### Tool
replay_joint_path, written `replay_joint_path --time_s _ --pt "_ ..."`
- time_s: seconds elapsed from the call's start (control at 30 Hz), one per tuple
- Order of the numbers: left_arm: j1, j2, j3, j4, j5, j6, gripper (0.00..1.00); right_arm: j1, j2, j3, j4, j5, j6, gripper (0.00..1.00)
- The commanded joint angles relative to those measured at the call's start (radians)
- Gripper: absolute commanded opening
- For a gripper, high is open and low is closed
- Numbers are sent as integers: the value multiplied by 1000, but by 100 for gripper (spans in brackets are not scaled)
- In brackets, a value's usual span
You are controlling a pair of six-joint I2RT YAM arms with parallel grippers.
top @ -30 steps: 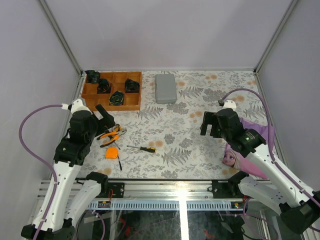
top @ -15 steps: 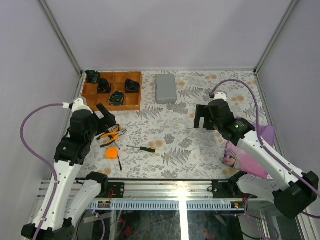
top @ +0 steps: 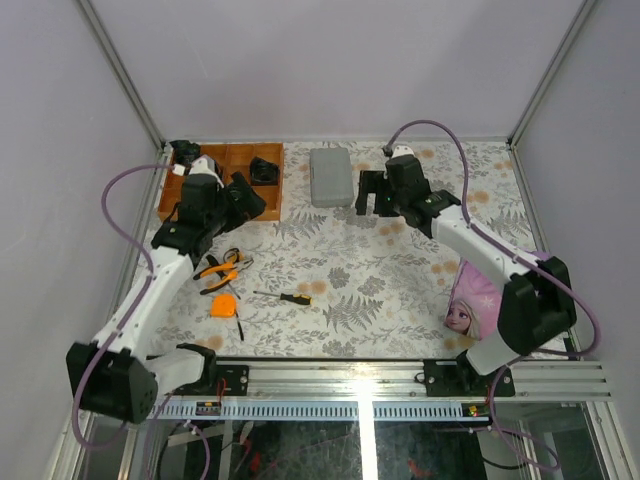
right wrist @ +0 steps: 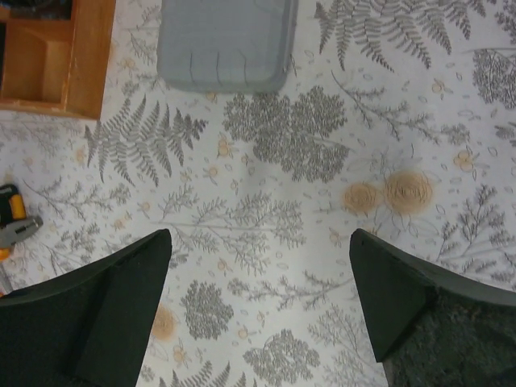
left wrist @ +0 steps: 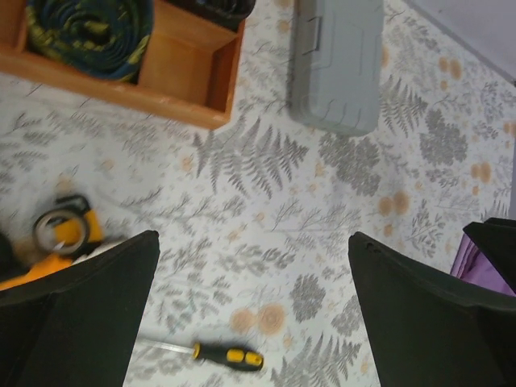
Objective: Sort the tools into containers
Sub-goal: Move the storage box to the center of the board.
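Note:
The closed grey case (top: 331,177) lies at the back middle of the table. Orange-and-black pliers (top: 222,270), a round orange tape measure (top: 224,305), a slim screwdriver (top: 290,298) and a thin black key (top: 239,325) lie at the front left. My left gripper (top: 250,203) hangs open over the wooden tray's front edge. My right gripper (top: 367,195) is open just right of the case. The left wrist view shows the case (left wrist: 337,60) ahead and the screwdriver (left wrist: 226,355) low between the open fingers (left wrist: 251,238). In the right wrist view the case (right wrist: 226,44) lies ahead of the open gripper (right wrist: 260,234).
An orange wooden tray (top: 268,208) with compartments holds several black rolls at the back left. A purple bag with a doll's face (top: 470,295) lies at the right. Grey walls and metal posts bound the table on three sides.
Both arms have swung toward the back of the table. The right gripper went from mid-right to beside the grey case; the left gripper moved from the pliers to the wooden tray. Both stay open.

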Motion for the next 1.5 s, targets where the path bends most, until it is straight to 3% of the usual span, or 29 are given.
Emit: replay_joint_path --time_s 0.0,0.47,0.77,1.0,1.47 --pt "-33 136 95 235 45 -17 100 -77 88 95 128 -137 -6 98" --pt "-83 674 392 416 97 2 98 -203 505 387 284 -419 116 89" --pt "-83 933 577 447 159 12 94 -210 704 582 257 -449 123 86" --pt "-83 1060 673 455 214 9 88 -210 815 692 219 -473 123 83" --pt "-84 1189 723 500 329 -23 74 -209 887 740 229 -578 120 77"
